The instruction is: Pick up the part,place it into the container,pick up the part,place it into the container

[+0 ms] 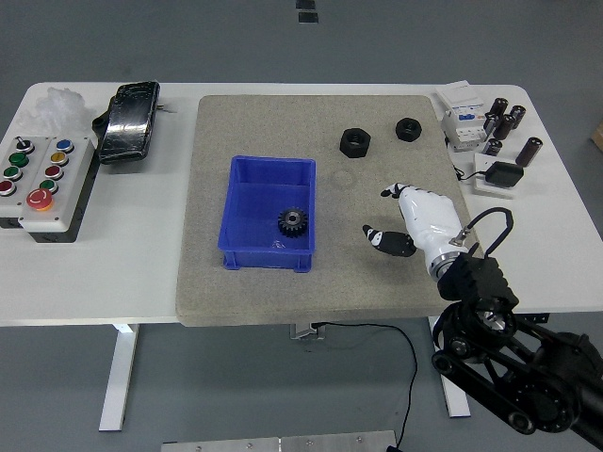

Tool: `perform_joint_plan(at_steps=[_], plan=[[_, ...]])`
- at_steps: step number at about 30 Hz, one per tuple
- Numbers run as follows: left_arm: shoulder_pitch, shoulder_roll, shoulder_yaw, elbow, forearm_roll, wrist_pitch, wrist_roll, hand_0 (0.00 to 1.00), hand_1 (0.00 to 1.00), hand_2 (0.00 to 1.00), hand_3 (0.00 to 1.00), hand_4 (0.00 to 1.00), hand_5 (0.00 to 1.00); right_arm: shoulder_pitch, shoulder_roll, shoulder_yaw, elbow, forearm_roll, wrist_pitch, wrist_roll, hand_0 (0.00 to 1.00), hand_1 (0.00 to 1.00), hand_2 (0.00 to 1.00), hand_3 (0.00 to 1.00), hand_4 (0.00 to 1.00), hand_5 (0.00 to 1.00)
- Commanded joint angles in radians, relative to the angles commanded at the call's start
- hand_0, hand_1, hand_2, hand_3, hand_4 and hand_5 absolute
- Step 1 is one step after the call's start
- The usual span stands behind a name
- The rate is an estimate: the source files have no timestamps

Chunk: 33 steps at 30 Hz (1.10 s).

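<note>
You're looking down on a white table (113,273) with rounded corners, standing on white legs (118,377) over a plain grey floor (236,42). A beige mat (273,122) covers its middle. Two dark floor marks (306,9) sit at the top edge, and a pale metal plate (283,443) lies at the bottom.

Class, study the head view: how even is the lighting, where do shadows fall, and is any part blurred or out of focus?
Head view: lighting is even and soft, with no strong glare on the white table; faint shadows lie under the right hand and inside the blue container around the gear; the two black nuts stay sharp, and nothing is noticeably blurred.
</note>
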Motion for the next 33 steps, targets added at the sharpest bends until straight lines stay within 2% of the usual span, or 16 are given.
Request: perform_joint_plan(at_steps=[8, 15, 16, 21, 22, 27, 28, 33], plan=[[-0.001, 0.002, 0.002, 0.000, 0.000, -0.001, -0.002, 0.617, 0.521, 0.539, 0.623, 0.584, 0.417, -0.028, 0.015, 0.006, -0.048, -0.001, 0.013, 0.000, 0.481, 0.693, 0.760, 0.783, 0.795, 0.460], [0.002, -0.003, -0.004, 0.000, 0.003, 0.000, 0.000, 0.617, 0.521, 0.539, 0.623, 0.583, 0.417, -0.040, 0.022, 0.017, -0.070, -0.013, 0.002, 0.000, 0.472, 0.693, 0.753, 0.772, 0.805, 0.487], [0.002, -0.004, -0.004, 0.000, 0.003, 0.000, 0.000, 0.617, 0.521, 0.539, 0.622, 0.583, 0.418, -0.040, 0.023, 0.015, -0.074, -0.011, -0.003, 0.000, 0.431, 0.674, 0.670, 0.700, 0.510, 0.317], [0.000, -0.003, -0.002, 0.000, 0.001, 0.000, -0.002, 0.617, 0.521, 0.539, 0.622, 0.583, 0.418, -0.037, 0.027, -0.001, -0.094, 0.001, -0.022, 0.000, 0.431, 0.674, 0.670, 0.700, 0.510, 0.317], [0.000, -0.003, -0.002, 0.000, 0.000, 0.000, -0.003, 0.617, 0.520, 0.540, 0.622, 0.584, 0.419, -0.036, 0.027, -0.003, -0.097, 0.003, -0.023, 0.000, 0.404, 0.564, 0.428, 0.574, 0.295, 0.173], [0.000, -0.004, 0.000, 0.000, -0.002, -0.001, -0.003, 0.617, 0.520, 0.540, 0.622, 0.584, 0.419, -0.035, 0.029, -0.008, -0.104, 0.003, -0.032, 0.000, 0.404, 0.564, 0.428, 0.574, 0.295, 0.173], [0.000, -0.004, 0.001, 0.000, -0.003, -0.001, -0.004, 0.617, 0.520, 0.540, 0.623, 0.581, 0.417, -0.034, 0.029, -0.007, -0.105, 0.002, -0.034, 0.000, 0.403, 0.538, 0.341, 0.485, 0.256, 0.094], [-0.001, -0.004, 0.002, 0.000, -0.004, -0.001, -0.005, 0.617, 0.520, 0.540, 0.623, 0.581, 0.417, -0.032, 0.028, -0.008, -0.107, -0.011, -0.044, 0.000, 0.403, 0.538, 0.341, 0.485, 0.256, 0.094]])
